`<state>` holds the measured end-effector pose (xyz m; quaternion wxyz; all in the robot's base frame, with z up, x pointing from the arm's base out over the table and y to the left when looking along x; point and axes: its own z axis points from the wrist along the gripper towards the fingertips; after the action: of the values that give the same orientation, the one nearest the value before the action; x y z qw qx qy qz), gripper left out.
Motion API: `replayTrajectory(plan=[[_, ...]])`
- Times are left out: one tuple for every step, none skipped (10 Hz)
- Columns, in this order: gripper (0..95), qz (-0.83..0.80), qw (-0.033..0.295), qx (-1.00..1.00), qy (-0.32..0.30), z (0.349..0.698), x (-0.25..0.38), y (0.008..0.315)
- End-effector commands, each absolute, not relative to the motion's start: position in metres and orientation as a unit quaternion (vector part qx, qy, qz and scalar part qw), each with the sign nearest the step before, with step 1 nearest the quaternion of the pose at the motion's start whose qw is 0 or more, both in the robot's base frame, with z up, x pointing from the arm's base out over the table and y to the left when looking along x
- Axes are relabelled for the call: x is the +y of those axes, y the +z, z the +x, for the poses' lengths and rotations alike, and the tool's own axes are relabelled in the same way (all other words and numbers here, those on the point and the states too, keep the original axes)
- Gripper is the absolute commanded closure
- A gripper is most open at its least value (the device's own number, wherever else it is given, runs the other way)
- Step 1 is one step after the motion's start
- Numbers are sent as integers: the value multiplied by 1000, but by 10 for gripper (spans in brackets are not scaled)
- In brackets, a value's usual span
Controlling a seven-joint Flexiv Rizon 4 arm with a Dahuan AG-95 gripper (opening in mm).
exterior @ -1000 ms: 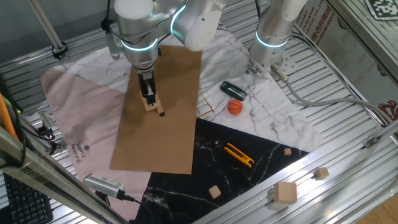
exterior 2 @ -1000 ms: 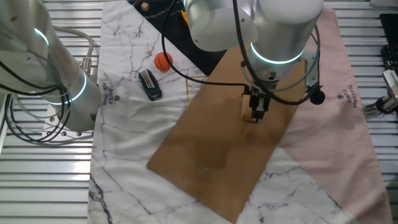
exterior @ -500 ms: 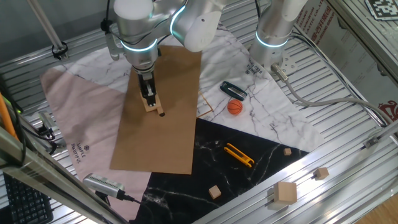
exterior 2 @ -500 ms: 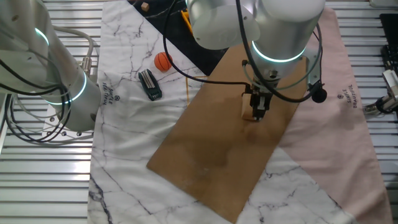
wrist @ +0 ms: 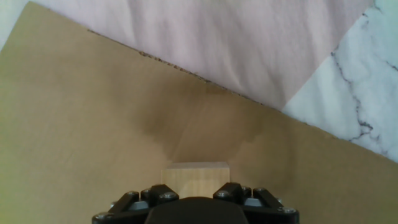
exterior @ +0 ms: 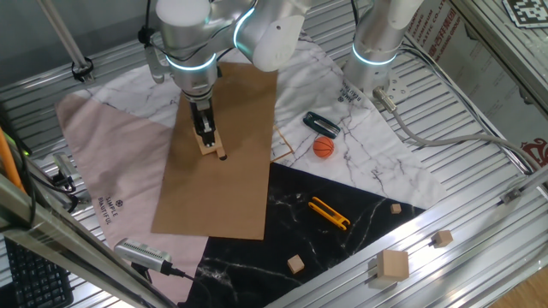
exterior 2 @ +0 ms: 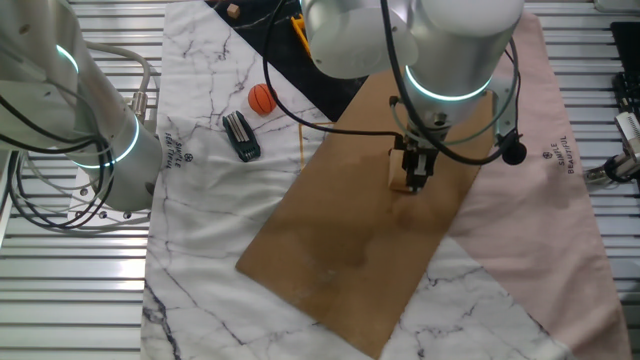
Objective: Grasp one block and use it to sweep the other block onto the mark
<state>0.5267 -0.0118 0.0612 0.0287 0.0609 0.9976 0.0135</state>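
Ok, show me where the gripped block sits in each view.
One fixed view: the block is at upper left on the brown board, under the gripper.
The other fixed view: right of centre, block mostly hidden by the gripper.
Hand view: bottom centre, block between the fingers.
Shared landmark: the brown board.

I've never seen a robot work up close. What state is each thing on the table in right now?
Gripper: down on the brown sheet, jaws shut on the big block.
Big block: held, resting on the sheet.
Mark: just beside the big block.
Tiny block: on the black cloth.
Orange ball: resting on the marble cloth.
Yellow tool: lying flat on the black cloth.
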Motion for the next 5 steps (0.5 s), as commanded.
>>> replayTrajectory(plan=[[950, 61, 29, 998, 13, 527, -12, 61], [950, 61, 29, 998, 13, 527, -11, 61], [950, 62, 29, 998, 14, 527, -11, 61], [950, 63, 29, 998, 14, 527, -11, 61], [950, 65, 29, 997, 15, 527, -10, 62]])
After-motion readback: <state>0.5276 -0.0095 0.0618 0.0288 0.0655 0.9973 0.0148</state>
